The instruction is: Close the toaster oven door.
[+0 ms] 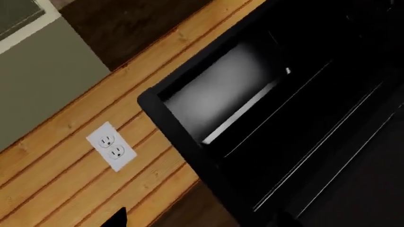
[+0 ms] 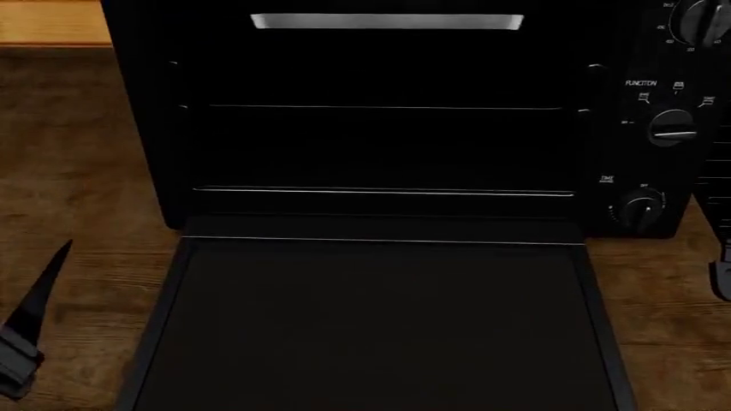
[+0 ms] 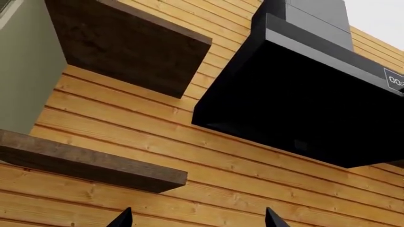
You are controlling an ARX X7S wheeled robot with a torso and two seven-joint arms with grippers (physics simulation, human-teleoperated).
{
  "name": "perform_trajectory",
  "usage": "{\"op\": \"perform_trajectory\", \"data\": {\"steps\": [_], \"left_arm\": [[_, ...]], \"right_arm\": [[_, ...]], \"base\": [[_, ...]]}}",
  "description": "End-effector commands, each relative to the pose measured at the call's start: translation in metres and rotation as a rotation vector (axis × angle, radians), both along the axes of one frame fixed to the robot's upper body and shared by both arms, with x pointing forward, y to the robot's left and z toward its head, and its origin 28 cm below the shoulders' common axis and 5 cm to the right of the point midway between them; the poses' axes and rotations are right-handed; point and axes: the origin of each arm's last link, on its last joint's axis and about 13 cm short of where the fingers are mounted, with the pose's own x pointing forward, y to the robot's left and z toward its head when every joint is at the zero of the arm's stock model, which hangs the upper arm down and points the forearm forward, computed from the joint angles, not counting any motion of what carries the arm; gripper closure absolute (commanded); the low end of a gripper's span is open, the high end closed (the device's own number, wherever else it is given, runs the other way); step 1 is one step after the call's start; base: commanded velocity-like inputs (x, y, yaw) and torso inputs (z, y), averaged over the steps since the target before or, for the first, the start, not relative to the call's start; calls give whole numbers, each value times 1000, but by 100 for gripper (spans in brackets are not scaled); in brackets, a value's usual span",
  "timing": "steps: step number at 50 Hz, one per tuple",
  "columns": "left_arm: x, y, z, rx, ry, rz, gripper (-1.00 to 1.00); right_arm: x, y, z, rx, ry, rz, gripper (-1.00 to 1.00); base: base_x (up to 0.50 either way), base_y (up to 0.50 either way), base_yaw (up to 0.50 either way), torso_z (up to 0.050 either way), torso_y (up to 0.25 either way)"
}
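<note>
Right now we see the toaster oven (image 2: 377, 111) standing on the wooden table (image 2: 68, 171), filling most of the head view. Its toaster oven door (image 2: 377, 325) is fully dropped open, lying flat and level in front of the oven mouth, hinged along the oven's lower front edge and reaching toward us over the table. Inside the oven two thin wire racks (image 2: 383, 192) run across, one above the other, and a pale strip (image 2: 386, 21) shows near the oven's ceiling. Round knobs (image 2: 672, 128) with white labels sit stacked on the panel right of the oven opening.

Our left pincer (image 2: 29, 330) shows as a dark pointed finger left of the door, over the table, touching nothing we can see. Only one tip is visible there, but its wrist view shows two well apart, so it is spread. That wrist view looks into the oven cavity, with a white outlet (image 1: 111, 146) on the plank wall (image 1: 69, 156) beside the oven.

Our right pincer (image 3: 197, 218) shows two dark tips well apart, so spread, pinching nothing. Its camera faces the plank wall, with a black range hood (image 3: 303, 99) and two dark wooden shelves (image 3: 88, 161).
</note>
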Motion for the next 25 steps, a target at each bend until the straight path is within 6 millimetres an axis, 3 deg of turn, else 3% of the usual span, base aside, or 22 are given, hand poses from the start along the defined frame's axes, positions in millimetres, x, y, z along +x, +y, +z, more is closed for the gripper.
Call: {"op": "perform_trajectory", "data": {"steps": [1,25], "left_arm": [[-18,11,-2,340,-36,-187,-100],[-50,10,-24,462,71,-379,-100]], "right_arm": [[-1,0,0,0,-1,1,-100],[0,1,0,4,-2,2,-100]], "base": [[0,0,0,0,0],[0,0,0,0,0]]}}
